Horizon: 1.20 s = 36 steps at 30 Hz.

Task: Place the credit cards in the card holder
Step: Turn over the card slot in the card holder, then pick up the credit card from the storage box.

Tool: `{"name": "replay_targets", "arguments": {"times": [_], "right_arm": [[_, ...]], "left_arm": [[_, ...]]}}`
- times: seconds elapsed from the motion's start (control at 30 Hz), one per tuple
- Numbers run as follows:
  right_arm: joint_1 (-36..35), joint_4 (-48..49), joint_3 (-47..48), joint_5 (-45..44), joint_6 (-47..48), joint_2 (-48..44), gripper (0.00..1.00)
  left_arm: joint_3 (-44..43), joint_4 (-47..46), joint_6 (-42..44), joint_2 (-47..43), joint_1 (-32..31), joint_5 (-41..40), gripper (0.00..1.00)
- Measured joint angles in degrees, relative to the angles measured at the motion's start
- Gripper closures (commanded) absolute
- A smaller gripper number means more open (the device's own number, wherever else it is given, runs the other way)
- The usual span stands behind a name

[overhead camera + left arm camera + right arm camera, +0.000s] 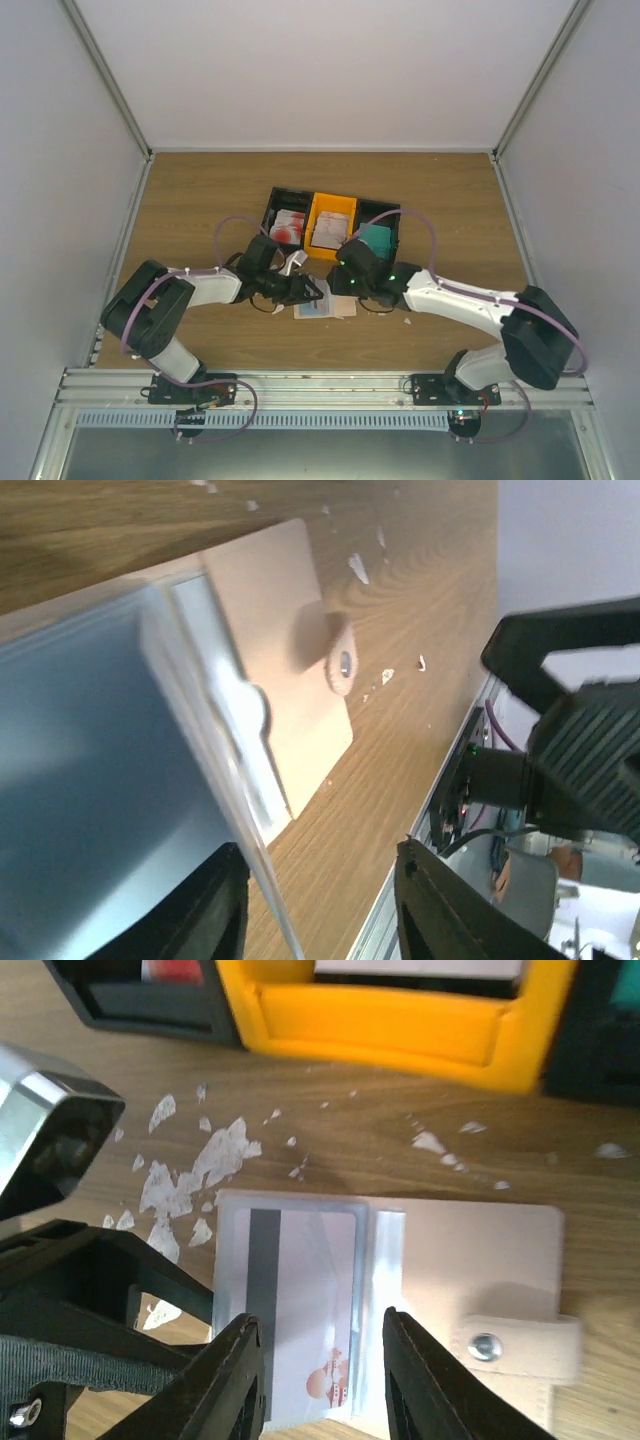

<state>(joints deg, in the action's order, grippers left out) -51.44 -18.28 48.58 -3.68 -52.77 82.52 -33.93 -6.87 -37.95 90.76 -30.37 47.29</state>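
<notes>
The left hand (pixel 308 292) is reaching in from 9 o'clock and the right hand (pixel 348 280) from 3 o'clock, both meeting over the wallet (pixel 330 308) near the middle of the table (pixel 200 200).

From the right wrist, the right hand (pixel 318 1320) is hovering above the wallet (pixel 480 1260) with its fingers (pixel 240 1380) spread apart, gripping nothing. The wallet is lying open, with its clear pocket standing up off the table. A pale card (pixel 300 1310) with a dark stripe and a small red print is sitting under the clear pocket on its 9 o'clock half. The snap tab (pixel 515 1345) is pointing off the bare beige half toward 3 o'clock.

The left hand's black fingers are pressing in at the 9 o'clock edge of that pocket. From its own wrist, the left hand (pixel 315 855) is showing a wide gap between its fingers (pixel 430 910), so it is open, with the pocket's edge running down between them.

White scraps (pixel 200 1170) are lying on the wood toward 11 o'clock of the wallet.

Farther off at 12 o'clock, three joined bins are standing: a black one (pixel 290 192) holding red-and-white cards (pixel 288 226), an orange one (pixel 333 197) holding pale cards (pixel 328 232), and another black one (pixel 380 205) holding teal cards (pixel 378 238).
</notes>
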Motion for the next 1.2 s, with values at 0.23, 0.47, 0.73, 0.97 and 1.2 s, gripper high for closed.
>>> {"name": "replay_targets", "arguments": {"times": [0.23, 0.47, 0.73, 0.97, 1.2], "right_arm": [[3.6, -1.5, -5.5, -3.8, -2.1, -8.2, 0.63], [6.8, -3.3, -9.0, -4.3, -1.6, -13.6, 0.57], [11.6, -3.6, -9.3, -1.4, 4.2, -19.6, 0.5], [21.1, -6.5, -1.9, 2.6, 17.4, -18.2, 0.43], [27.7, -8.7, 11.1, 8.3, 31.8, -7.1, 0.5]], "left_arm": [[-5.2, 0.4, 1.3, 3.3, -3.7, 0.4, 0.43], [-8.7, 3.4, 2.2, 6.0, -5.2, -1.1, 0.34], [-9.2, 6.5, 2.5, 3.9, -5.2, -5.1, 0.32], [-9.3, 10.1, 2.4, -5.4, -4.7, -17.1, 0.32], [-8.0, 9.4, 2.3, -15.3, -2.9, -27.6, 0.39]]}}
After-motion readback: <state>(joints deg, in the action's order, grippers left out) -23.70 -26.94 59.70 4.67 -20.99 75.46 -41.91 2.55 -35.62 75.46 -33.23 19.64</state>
